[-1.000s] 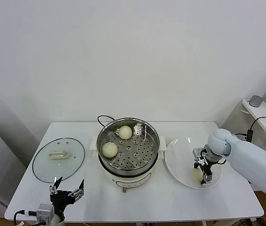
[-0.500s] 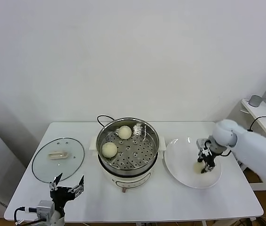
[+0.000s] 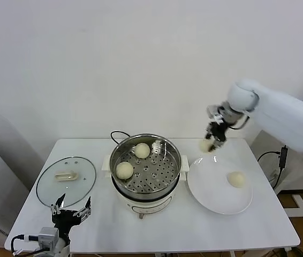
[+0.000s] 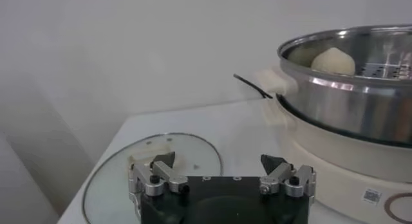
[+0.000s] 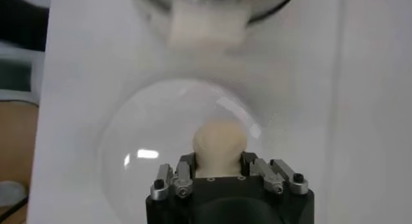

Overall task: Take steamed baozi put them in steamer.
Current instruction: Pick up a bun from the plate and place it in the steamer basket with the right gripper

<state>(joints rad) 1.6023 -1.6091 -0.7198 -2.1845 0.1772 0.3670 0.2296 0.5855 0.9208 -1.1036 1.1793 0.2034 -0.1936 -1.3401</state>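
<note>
The steel steamer (image 3: 146,184) stands mid-table with two baozi on its perforated tray, one at the back (image 3: 142,150) and one at the left (image 3: 125,170). My right gripper (image 3: 209,143) is shut on a third baozi (image 3: 205,145) and holds it in the air above the far left rim of the white plate (image 3: 210,198), right of the steamer. In the right wrist view the held baozi (image 5: 219,147) sits between the fingers. A fourth baozi (image 3: 236,179) lies on the plate. My left gripper (image 3: 71,208) is open and empty at the table's front left, near the steamer (image 4: 347,109).
The round glass lid (image 3: 66,181) lies flat on the table left of the steamer, also in the left wrist view (image 4: 154,170). A black cord (image 3: 118,134) runs behind the steamer. A white wall stands close behind the table.
My right gripper closed on a baozi on the plate and lifted it up and back toward the steamer's side. One baozi stays on the plate. The left gripper shifted slightly left.
</note>
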